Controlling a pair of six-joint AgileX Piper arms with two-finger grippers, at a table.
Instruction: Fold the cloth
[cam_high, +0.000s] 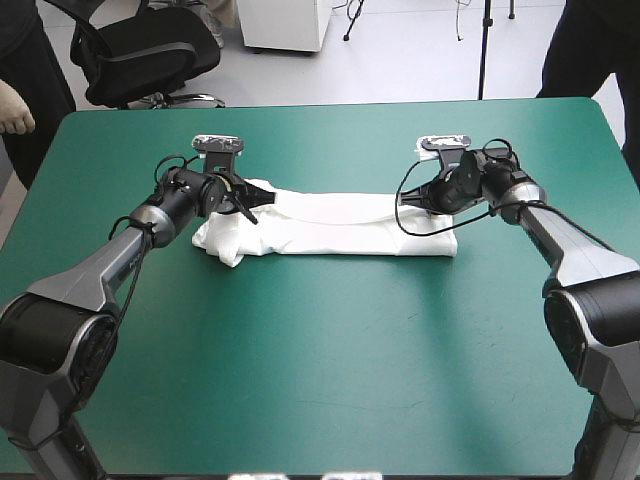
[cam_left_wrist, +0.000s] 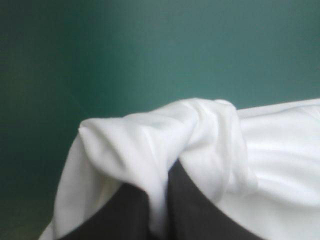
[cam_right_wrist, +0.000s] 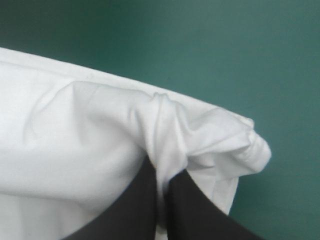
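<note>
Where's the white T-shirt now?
High view: the white short-sleeved T-shirt lies stretched across the teal-green table, left gripper pinching its left end, right gripper its right.

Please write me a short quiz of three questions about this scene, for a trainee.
1. True or false: the white short-sleeved T-shirt lies as a long band on the teal-green table cover.
2. The left gripper, with black fin-shaped fingers, is: A) open above the cloth; B) shut on the T-shirt; C) far from it.
3. Fill in: the right gripper pinches the T-shirt's ___ end, by the robot's own sides.
Key: 1 true; 2 B; 3 right.
</note>
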